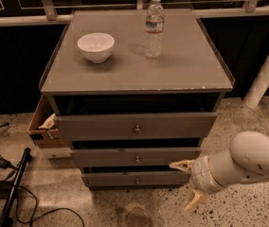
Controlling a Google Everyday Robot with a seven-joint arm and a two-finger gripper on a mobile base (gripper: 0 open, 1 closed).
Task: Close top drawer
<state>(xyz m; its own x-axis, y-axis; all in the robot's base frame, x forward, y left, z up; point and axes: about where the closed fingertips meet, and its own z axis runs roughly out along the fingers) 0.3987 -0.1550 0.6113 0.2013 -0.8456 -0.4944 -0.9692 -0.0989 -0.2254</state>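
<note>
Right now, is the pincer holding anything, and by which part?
Nothing is held. The pincer hangs open and empty, low by the lowest drawer front, well below the top drawer.

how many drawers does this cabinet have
3, stacked: the top drawer, pulled out furthest; the middle drawer below it; the bottom drawer lowest. The pincer hangs open beside it.

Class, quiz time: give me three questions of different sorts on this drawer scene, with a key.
1. True or false: the top drawer stands pulled out.
2. What stands beside the bowl on the cabinet? A) bottle B) mug C) can
3. Fill in: the gripper, fingers open, hangs at the cabinet's front right, level with the ___.
Key: 1 true; 2 A; 3 bottom drawer.
</note>
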